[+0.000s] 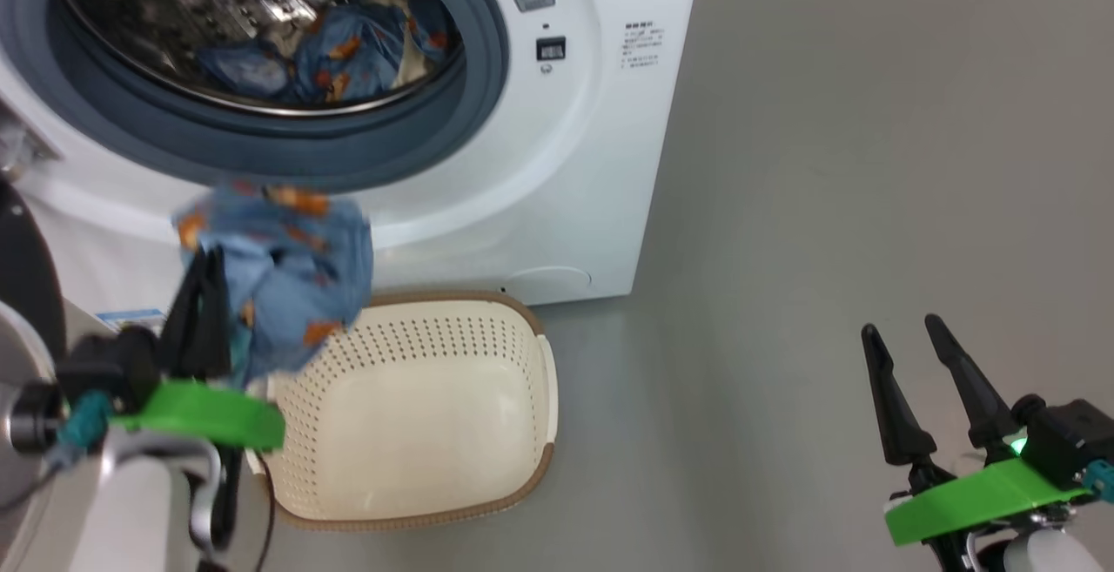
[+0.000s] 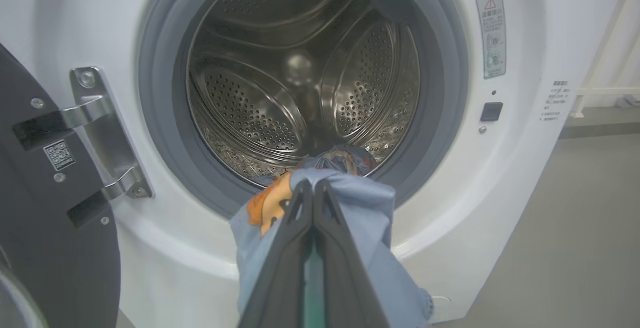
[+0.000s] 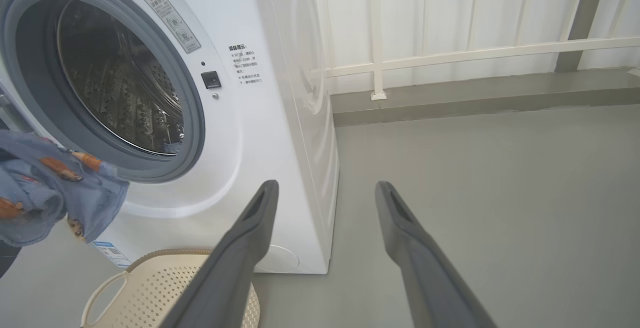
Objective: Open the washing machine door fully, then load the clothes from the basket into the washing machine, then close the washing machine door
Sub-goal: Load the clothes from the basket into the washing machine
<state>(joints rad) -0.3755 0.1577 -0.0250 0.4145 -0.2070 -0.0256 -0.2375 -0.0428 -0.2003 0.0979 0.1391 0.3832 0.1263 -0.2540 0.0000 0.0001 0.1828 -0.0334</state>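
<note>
The washing machine is a glossy white box with a round mouth ringed by a thick grey-blue rubber gasket. Behind the ring the steel drum shines, dimpled with rows of small holes and shaped into raised ribs. The door stands open at the machine's left side, a dark curved slab carried on a bright metal hinge. Low in the drum lies a crumpled heap of the clothes, soft blue cloth dotted with orange figures.

One more garment of the same print is up in the air, bunched and drooping. The left fingers, long, dark and tapering, are pressed tight together on a fold of it. The cloth spills over both sides of them and hangs below their tips, just outside the lower lip of the gasket and above the basket's corner.

The basket sits on the smooth grey floor just in front of the machine. It is cream plastic with rounded corners, its walls pierced with neat holes under a brown woven-look rim.

The right fingers stand spread wide apart, well off to the machine's right, with just floor between them
</note>
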